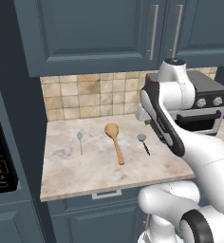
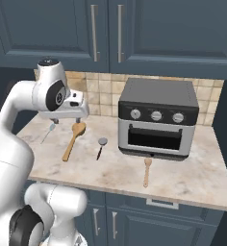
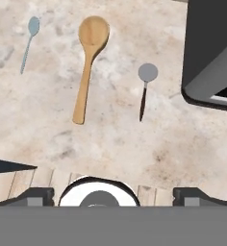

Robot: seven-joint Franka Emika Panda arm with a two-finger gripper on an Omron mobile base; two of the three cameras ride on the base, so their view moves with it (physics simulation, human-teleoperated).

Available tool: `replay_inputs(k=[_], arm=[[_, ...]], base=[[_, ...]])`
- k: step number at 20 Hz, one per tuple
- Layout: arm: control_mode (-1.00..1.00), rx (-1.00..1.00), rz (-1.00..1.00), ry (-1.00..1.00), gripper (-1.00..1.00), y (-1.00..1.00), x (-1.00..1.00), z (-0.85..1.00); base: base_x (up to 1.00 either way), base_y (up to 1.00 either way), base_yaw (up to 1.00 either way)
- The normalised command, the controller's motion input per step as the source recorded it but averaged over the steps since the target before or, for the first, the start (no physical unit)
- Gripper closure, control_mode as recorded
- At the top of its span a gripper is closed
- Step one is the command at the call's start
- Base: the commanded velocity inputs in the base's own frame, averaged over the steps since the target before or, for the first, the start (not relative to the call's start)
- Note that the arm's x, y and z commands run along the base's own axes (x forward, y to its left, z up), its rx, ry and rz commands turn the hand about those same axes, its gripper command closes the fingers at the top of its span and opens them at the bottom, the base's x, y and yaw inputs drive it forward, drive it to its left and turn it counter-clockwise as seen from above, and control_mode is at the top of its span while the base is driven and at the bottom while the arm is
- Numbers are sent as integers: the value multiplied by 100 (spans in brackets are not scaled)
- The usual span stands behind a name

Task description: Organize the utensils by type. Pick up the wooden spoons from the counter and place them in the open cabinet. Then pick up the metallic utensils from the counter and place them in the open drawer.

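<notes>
Three utensils lie side by side on the beige counter [image 1: 71,171]: a small silver-blue spoon [image 1: 79,141], a long wooden spoon [image 1: 115,142] and a round silver-headed utensil with a black handle [image 1: 143,142]. A second, smaller wooden spoon [image 2: 146,172] lies in front of the toaster oven. My gripper [image 2: 65,120] hangs open above the counter, near the back, with nothing between its fingers. In the hand view the wooden spoon [image 3: 88,65], the silver-blue spoon [image 3: 29,41] and the black-handled utensil [image 3: 145,89] lie below the wide-apart gripper [image 3: 113,196]. The open cabinet and the open drawer are out of view.
A grey toaster oven [image 2: 156,117] stands at the back right of the counter. Slate-blue upper cabinets [image 2: 106,33] with shut doors hang above the tan tile backsplash [image 1: 90,97]. A dark appliance [image 1: 0,147] borders the counter's left end.
</notes>
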Motion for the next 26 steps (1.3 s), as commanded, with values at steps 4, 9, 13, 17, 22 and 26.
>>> replay_inputs(k=[4, 9, 13, 17, 22, 26], arm=[[-100, -5, -1, -1, -100, 16, 5, -48], [-100, 0, -7, -5, -100, 27, 38, -36], [-100, 0, -4, -2, -100, 19, 55, -32], [-100, 0, 0, 0, -100, 9, 61, -24], [-100, 0, 0, 0, -100, 10, 56, -30], [-100, 3, 0, 0, -100, 13, 37, -32]], base=[[0, 0, 0], [0, 0, 0], [0, 0, 0], [0, 0, 0], [0, 0, 0], [0, 0, 0]])
